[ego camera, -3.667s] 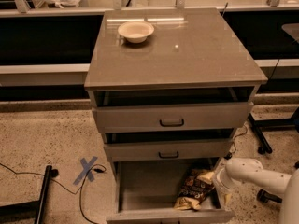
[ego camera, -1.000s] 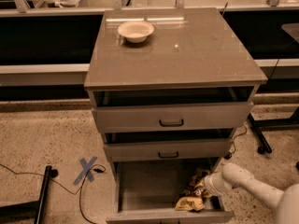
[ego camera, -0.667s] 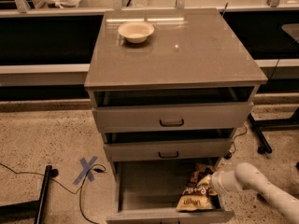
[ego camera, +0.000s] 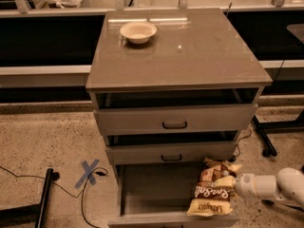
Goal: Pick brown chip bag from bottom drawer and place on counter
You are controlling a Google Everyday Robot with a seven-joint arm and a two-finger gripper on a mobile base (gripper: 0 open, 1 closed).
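Note:
The brown chip bag (ego camera: 212,189) hangs upright over the right side of the open bottom drawer (ego camera: 152,194), lifted above its grey floor, white lettering facing me. My gripper (ego camera: 229,182) reaches in from the right on a white arm and is shut on the bag's right edge. The counter (ego camera: 190,51) is the glossy grey-brown top of the cabinet, well above the bag.
A cream bowl (ego camera: 137,32) sits at the counter's back left. The two upper drawers (ego camera: 175,119) stand slightly open. A blue tape cross (ego camera: 88,172) and cables lie on the speckled floor at left. A chair base (ego camera: 266,141) is at right.
The bag lay flat in the drawer; it has been gripped and raised upright. The arm drew back to the right and lifted.

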